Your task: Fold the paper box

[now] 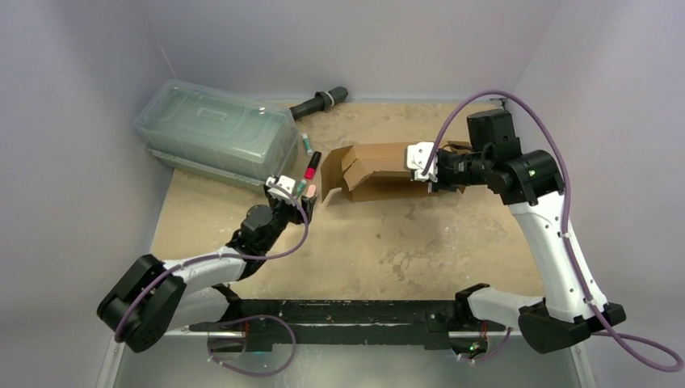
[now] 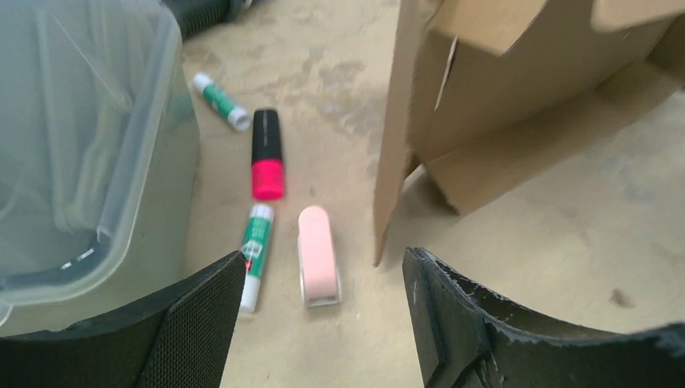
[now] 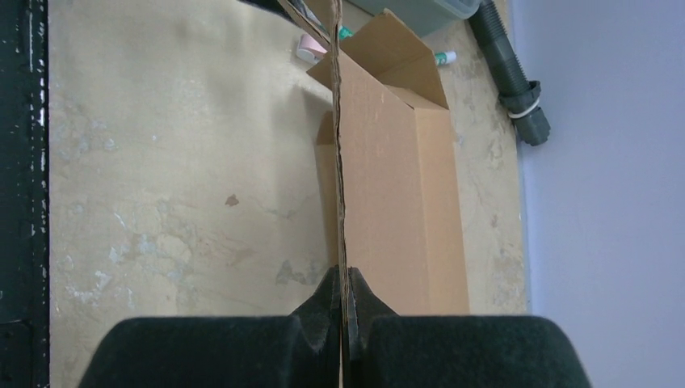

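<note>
The paper box [image 1: 373, 170] is an open brown cardboard box, partly raised, at the back middle of the table. My right gripper [image 1: 426, 164] is shut on the right end of its long front wall; in the right wrist view the wall's edge [image 3: 339, 162] runs straight up from between the closed fingers [image 3: 346, 279]. My left gripper [image 1: 292, 188] is open and empty, just left of the box. In the left wrist view the box's left flap [image 2: 396, 129] stands ahead of the right-hand finger.
A clear greenish lidded container [image 1: 216, 133] stands at the back left. A pink-and-black marker [image 2: 267, 153], two green glue sticks [image 2: 257, 255], [image 2: 220, 101] and a pink eraser-like piece [image 2: 317, 255] lie between it and the box. A dark handle [image 1: 319, 103] lies at the back wall.
</note>
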You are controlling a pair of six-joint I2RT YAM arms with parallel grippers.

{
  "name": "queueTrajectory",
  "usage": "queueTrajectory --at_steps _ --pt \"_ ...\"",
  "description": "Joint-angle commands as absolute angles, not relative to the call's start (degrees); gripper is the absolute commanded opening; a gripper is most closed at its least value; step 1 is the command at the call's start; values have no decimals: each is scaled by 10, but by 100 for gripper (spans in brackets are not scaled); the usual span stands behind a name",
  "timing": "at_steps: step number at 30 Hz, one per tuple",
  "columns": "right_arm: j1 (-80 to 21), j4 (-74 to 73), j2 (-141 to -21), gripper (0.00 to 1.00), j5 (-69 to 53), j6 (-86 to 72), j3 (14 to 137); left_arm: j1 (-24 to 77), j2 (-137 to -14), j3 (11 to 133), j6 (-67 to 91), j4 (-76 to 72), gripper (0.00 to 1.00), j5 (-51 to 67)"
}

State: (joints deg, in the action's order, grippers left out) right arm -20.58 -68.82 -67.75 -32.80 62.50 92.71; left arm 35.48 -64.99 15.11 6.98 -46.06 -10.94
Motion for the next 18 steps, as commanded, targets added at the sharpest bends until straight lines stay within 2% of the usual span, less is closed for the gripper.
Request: queueTrajectory --at_steps 1,5,14,18 --pt "-206 -714 -667 0 -361 644 958 341 -688 165 13 -539 70 -103" --pt "-205 -731 -668 0 -369 662 958 315 -720 164 7 -600 69 -77" --pt "-205 -745 -676 0 -379 675 974 302 -867 206 -32 -748 68 87" --pt "-206 -753 -680 0 -381 678 981 302 -919 230 -56 -789 68 122"
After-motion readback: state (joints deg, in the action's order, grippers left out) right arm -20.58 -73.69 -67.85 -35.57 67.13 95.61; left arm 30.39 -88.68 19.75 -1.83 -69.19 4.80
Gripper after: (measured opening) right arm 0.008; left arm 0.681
